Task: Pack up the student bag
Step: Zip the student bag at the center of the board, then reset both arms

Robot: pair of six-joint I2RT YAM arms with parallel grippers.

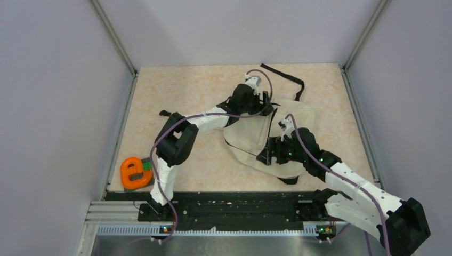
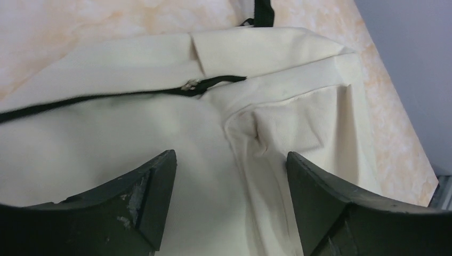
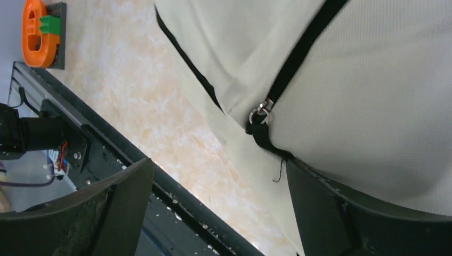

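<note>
Pale grey walls box in a marbled peach-beige tabletop (image 1: 176, 90), with a black mounting rail (image 1: 229, 210) along its near edge. On the right half of it lies the student bag (image 1: 250, 138), a large cream fabric backpack, flat on its side. Its long axis seems to run on a slant from the far right down toward the near rail, and a long black strap (image 1: 288, 79) trails off its far end toward the back wall. The left gripper (image 2: 229, 176) hovers over the bag's far part with its jaws spread apart and nothing between them; a black zipper (image 2: 133, 93) crosses the fabric beyond it. The right gripper (image 3: 219, 165) is likewise released, jaws wide, above the bag's near edge, where a metal zipper pull (image 3: 261, 113) shows. At the table's near left corner sits an orange ring-shaped plastic piece with a green block (image 1: 136, 172), well apart from the bag.
</note>
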